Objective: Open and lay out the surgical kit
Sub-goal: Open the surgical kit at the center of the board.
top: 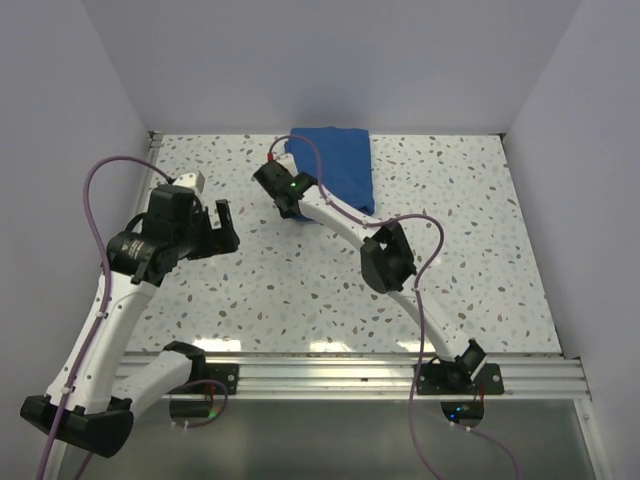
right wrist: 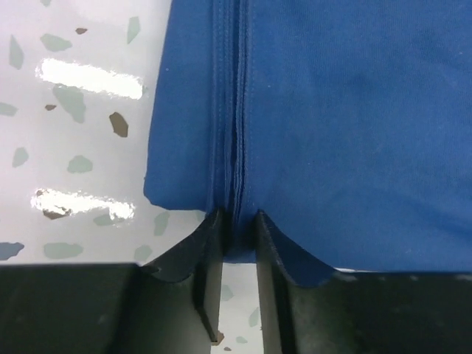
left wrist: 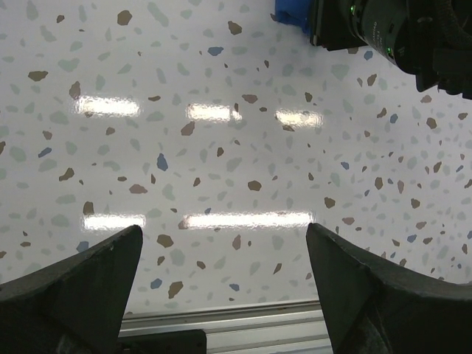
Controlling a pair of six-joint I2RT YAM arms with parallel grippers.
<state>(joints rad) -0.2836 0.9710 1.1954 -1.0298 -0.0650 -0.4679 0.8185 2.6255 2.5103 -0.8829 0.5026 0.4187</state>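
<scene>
From above, the blue cloth wrap (top: 335,165) lies folded at the far middle of the speckled desk (top: 470,230). The right claw (top: 285,188) is at its left edge. The left claw (top: 226,228) hangs over bare desk, well apart from the wrap.

At the left wrist, the left claw (left wrist: 225,236) gapes wide with nothing between its fingers, and a blue corner of the wrap (left wrist: 291,18) peeks in at the top.

At the right wrist, the right claw (right wrist: 240,228) stands narrowed, pinching a stitched fold at the near edge of the wrap (right wrist: 339,110).
</scene>
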